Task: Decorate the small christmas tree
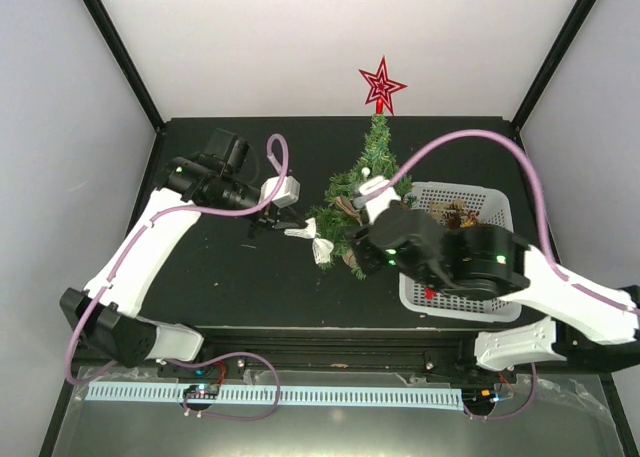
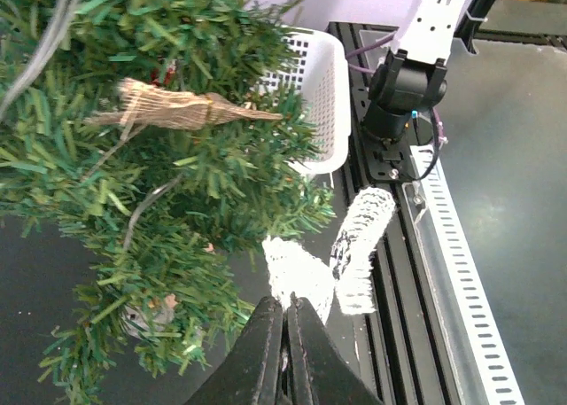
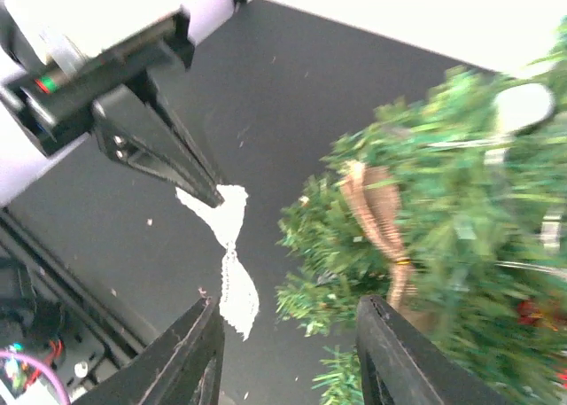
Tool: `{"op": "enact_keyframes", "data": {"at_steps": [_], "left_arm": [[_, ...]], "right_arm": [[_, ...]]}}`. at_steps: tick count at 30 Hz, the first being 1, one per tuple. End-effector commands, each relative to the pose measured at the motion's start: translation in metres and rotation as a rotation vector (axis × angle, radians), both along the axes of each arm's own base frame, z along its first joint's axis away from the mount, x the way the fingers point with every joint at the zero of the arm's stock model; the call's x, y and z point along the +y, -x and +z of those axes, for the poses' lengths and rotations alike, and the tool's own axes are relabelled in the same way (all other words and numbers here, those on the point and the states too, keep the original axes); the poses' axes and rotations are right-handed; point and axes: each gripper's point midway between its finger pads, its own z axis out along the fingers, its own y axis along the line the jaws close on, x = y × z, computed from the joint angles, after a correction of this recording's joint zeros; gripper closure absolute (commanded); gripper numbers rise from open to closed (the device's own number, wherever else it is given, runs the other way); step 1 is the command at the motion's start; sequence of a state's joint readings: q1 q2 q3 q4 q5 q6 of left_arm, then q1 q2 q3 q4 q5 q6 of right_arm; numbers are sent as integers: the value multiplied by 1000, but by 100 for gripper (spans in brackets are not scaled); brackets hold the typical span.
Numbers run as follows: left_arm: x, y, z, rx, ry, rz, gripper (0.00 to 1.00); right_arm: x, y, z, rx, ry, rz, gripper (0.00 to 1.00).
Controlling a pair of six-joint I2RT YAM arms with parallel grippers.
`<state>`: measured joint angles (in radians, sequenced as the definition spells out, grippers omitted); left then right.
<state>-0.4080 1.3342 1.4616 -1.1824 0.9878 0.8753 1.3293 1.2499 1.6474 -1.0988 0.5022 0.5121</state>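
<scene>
Here, the black table [image 1: 230,287] fills the middle of the top view. The small christmas tree [image 1: 372,172] is seen standing near its centre, a little toward the back, with a red star [image 1: 382,83] fixed on its tip. A white basket [image 1: 495,205] is set just beside the tree, toward the right of the frame, presumably so that ornaments can be drawn from it. Brownish items are glimpsed inside, too small to identify.

The right gripper [image 3: 288,334] is partly open near the lower branches with nothing between its fingers, perhaps so that the tree can be steadied. The left gripper [image 2: 285,309] is closed tight on a white lace bow [image 2: 341,245]. The bow is pinched at one edge, so the rest hangs free beside the foliage on the tree's left in the top view. A burlap bow [image 2: 177,108] is already lodged among the branches. By this, the lace bow is judged to be meant for a lower branch, a step not yet done.
</scene>
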Motion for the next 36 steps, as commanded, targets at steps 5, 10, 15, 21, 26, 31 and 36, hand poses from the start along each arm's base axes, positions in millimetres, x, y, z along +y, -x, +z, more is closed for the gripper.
{"op": "enact_keyframes", "data": {"at_steps": [5,10,15,21,26,31,36], "left_arm": [[-13,-47,14,37,33,69,98],[-21,-68,9,89,14,73,98],[-22,-86,5,68,-10,92,98],[-27,-91,1,75,22,65,98],[-30,-91,-15,133,17,30,98],[-32,-92,-29,168,13,17,98],[-34,-93,-31,185,21,12,98]], "right_arm": [[-64,-14,51,-143,-201,-194,54],[-70,-15,44,-137,-190,-215,55],[-71,-15,44,-150,-193,-211,55],[-70,-17,46,-165,-183,-218,55],[-71,-17,46,-168,-185,-222,55],[-70,-18,44,-165,-180,-224,55],[-71,-18,42,-163,-178,-228,55]]}}
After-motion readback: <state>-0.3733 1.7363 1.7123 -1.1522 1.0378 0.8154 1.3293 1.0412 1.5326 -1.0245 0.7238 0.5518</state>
